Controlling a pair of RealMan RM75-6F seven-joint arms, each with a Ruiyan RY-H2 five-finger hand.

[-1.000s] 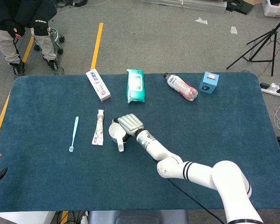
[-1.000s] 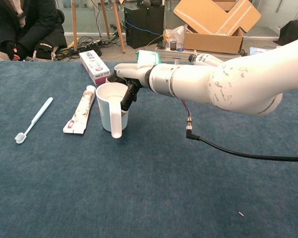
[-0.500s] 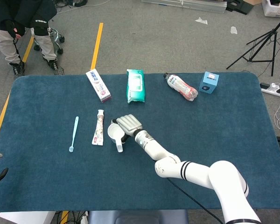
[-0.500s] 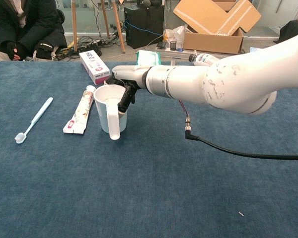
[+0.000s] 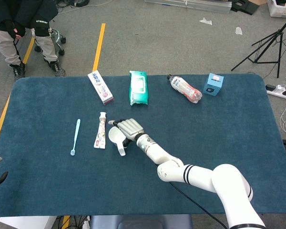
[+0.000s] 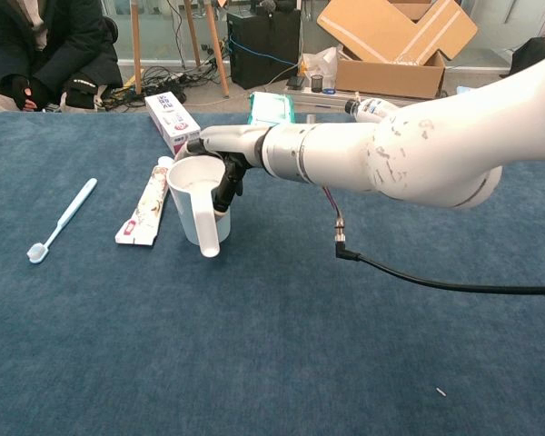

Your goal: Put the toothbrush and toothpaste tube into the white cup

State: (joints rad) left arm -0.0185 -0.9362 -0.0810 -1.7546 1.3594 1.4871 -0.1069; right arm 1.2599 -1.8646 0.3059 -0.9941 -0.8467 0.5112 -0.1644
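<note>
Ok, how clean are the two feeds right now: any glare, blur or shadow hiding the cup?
Head view: even light, sharp, no glare; the right hand covers part of the white cup. Chest view: cup is crisp with only a soft shadow at its base; the near forearm looms large; the toothbrush and toothpaste tube read clearly.

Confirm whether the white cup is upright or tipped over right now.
Upright. The white cup stands on its base, mouth up, handle toward the camera in the chest view, with the right robot hand opening to let go of it.
</note>
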